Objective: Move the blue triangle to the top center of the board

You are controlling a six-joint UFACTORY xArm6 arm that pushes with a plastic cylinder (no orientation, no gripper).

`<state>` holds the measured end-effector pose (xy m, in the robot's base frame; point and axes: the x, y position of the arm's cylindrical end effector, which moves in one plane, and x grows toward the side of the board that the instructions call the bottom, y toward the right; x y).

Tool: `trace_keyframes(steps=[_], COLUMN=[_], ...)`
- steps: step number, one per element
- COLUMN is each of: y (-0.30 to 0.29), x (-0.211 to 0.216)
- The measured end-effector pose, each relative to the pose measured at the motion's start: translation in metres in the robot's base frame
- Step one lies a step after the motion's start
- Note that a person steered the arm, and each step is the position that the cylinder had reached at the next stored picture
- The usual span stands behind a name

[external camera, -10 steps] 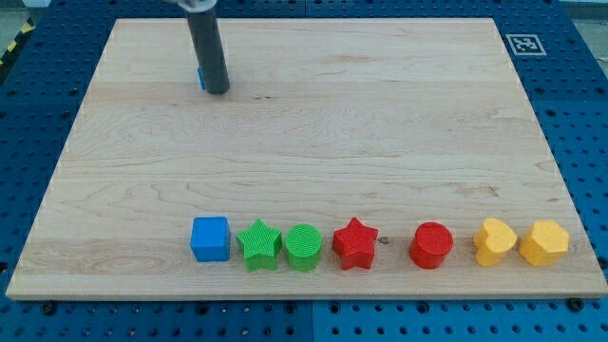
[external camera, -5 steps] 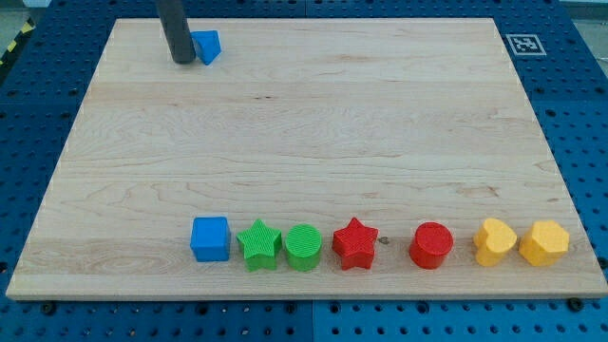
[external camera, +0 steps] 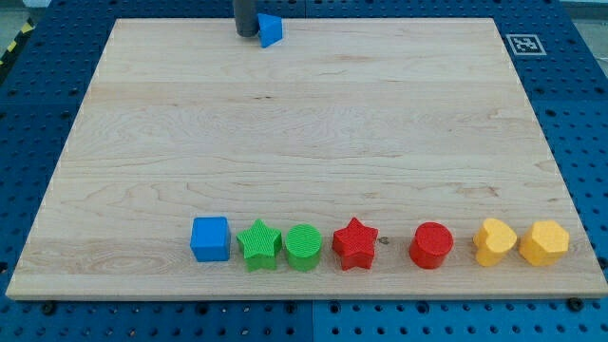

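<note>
Hugging board's top edge: blue triangle

No readable words, brands or numbers show. The only sign is a black-and-white square marker on the board's far right corner, seemingly a fiducial tag.

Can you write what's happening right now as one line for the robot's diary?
my tip: touching blue triangle's left | blue triangle: top edge, slightly left of centre | other seven blocks: bottom row, untouched
</note>
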<state>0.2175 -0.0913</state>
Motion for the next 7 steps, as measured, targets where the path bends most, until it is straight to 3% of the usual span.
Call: trace_keyframes(steps=[5, 6, 7], y=[0.051, 0.037, -0.029], x=[0.031, 0.048, 0.118])
